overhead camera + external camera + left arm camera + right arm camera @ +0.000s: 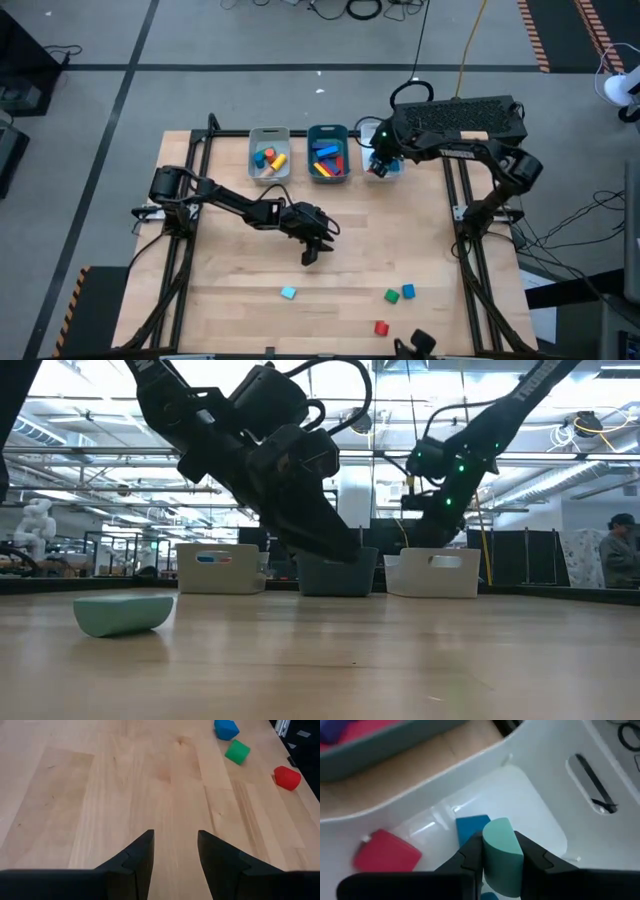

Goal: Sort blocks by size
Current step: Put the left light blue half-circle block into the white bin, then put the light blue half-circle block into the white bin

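teal-green rounded block (501, 851) clamped between right gripper (502, 862) jaws, held over white tray (540, 805) above a blue block (470, 827) and red block (387, 852). looks light, stiff, smooth wood; flat sides give best hold, curved top may slip. right arm reaches over table's far edge. left gripper (175, 850) jaws apart, empty, hovering mid-table, pointing toward loose blue cube (226, 728), green cube (237, 751), red piece (287, 777).

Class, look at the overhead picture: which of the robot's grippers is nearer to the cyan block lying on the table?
Left. The left gripper, open and empty, hovers mid-table just beyond the cyan block. The right gripper is far off over the white tray, shut on a teal block.
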